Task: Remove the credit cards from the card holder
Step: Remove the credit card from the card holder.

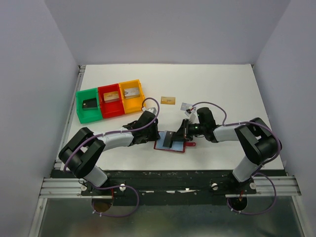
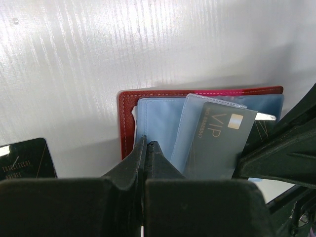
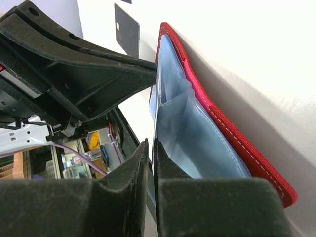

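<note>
The table [image 1: 222,84] is white and flat, with plain pale grey walls [image 1: 163,29] on three sides. At the far left of it sit a green tray [image 1: 90,117], a red tray [image 1: 113,112] and a yellow tray [image 1: 133,106] in a row, touching. A black card [image 1: 90,104] lies in the green one. A gold card [image 1: 169,100] and a silver card [image 1: 186,106] lie flat on the table, near each other.

The card holder [image 1: 170,144] lies open near the front edge, between the two arms, which cover part of it from above. The left claw [image 2: 147,148] is squeezed tight on a blue pocket. A grey card [image 2: 222,143] sits tilted in another pocket. The right claw [image 3: 152,153] pinches the edge of the grey card.
</note>
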